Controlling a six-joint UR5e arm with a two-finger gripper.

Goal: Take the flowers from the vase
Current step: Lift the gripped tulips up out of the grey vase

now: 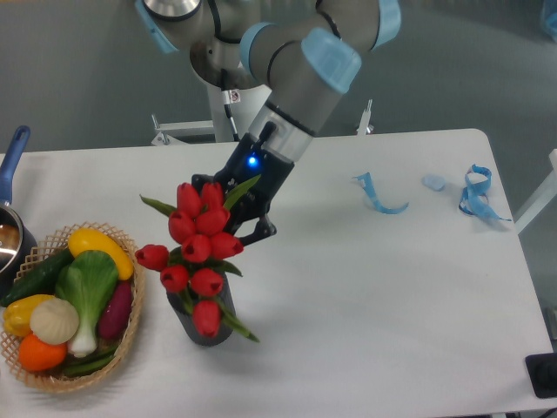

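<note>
The flowers (197, 246), a bunch of red tulip buds with green leaves, stand raised above the vase (205, 319), a short dark grey cylinder on the white table. Their lowest bud and leaves still overlap the vase's mouth. My gripper (233, 218) comes in from the upper right behind the bunch, its black fingers shut on the flowers near the top. The stems are hidden behind the buds.
A woven basket (52, 380) of toy vegetables sits just left of the vase. A pot with a blue handle (10, 159) is at the far left edge. Blue strips (379, 198) and loops (477, 193) lie at the table's far right.
</note>
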